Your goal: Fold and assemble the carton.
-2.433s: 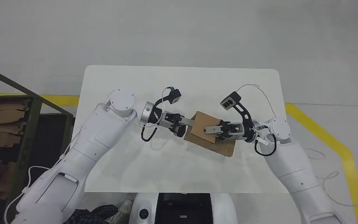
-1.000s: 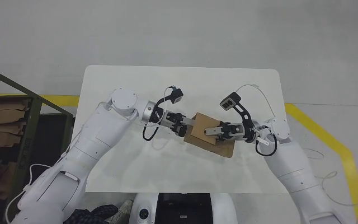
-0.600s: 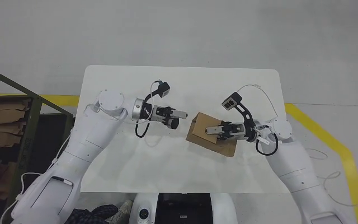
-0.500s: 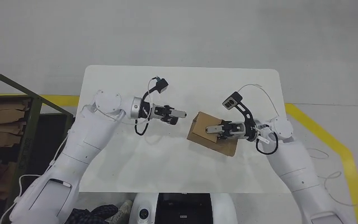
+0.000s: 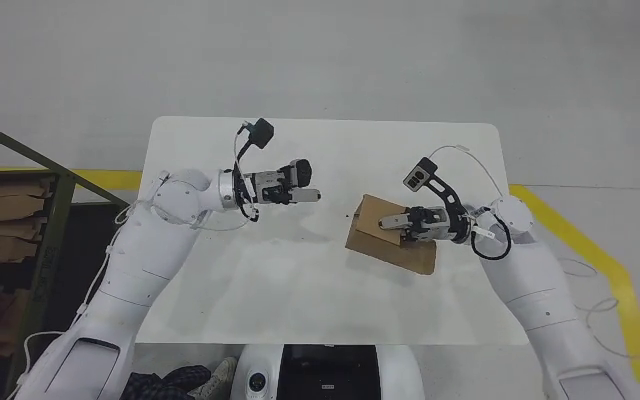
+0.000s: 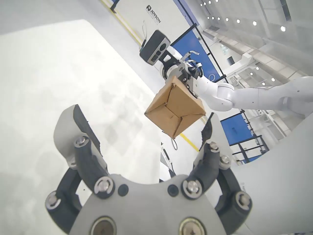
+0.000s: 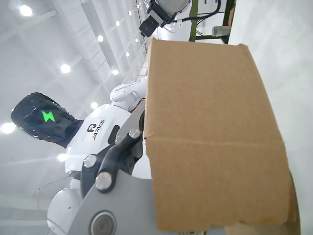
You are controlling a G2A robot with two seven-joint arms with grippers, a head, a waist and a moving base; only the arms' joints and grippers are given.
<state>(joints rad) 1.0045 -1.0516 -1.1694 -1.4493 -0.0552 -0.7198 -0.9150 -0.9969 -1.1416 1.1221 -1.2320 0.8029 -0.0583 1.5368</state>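
Over the right half of the worktop (image 5: 300, 290) the carton (image 5: 390, 238) hangs tilted, the right jaws clamped on one wall. The left jaws gape empty near the middle, well apart from it. A cardboard rack (image 5: 30, 215) stands past the left edge.

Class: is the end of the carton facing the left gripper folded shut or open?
Shut: flaps on the carton lie folded across that end.

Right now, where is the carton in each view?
Top view: carton right of the table's centre, in the right gripper.
Left wrist view: carton beyond the open left gripper, folded end facing it.
Right wrist view: carton close up, against its own gripper.
Shared landmark: the white table.
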